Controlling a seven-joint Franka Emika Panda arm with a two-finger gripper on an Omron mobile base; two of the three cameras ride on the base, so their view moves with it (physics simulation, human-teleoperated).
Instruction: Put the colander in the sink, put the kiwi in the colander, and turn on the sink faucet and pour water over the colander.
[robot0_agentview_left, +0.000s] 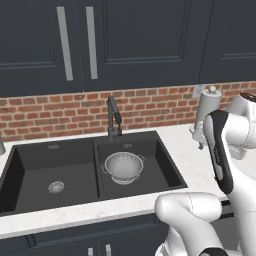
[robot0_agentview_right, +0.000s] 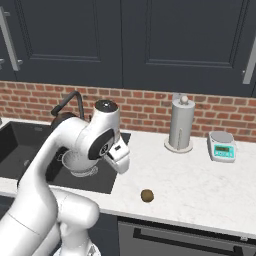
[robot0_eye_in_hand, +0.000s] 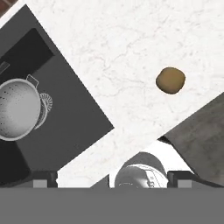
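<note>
The silvery colander (robot0_agentview_left: 123, 167) stands upright in the right, narrower basin of the black sink (robot0_agentview_left: 165, 167), below the dark faucet (robot0_agentview_left: 114, 118). On the white counter to the right of the sink, near the front edge, lies the brown kiwi (robot0_agentview_right: 147, 195). My gripper (robot0_agentview_right: 122, 162) hovers over the counter between sink and kiwi, pointing down, open and empty. In the hand view its fingertips (robot0_eye_in_hand: 43, 179) stand far apart, with the kiwi (robot0_eye_in_hand: 170, 80) ahead to the right and the colander (robot0_eye_in_hand: 17, 114) in the sink (robot0_eye_in_hand: 74, 118) at the left.
A white paper-towel holder (robot0_agentview_right: 180, 125) stands against the brick wall, and a small kitchen scale (robot0_agentview_right: 222, 146) sits to its right. Dark cabinets hang above. The left basin has a round silver drain (robot0_agentview_left: 56, 187).
</note>
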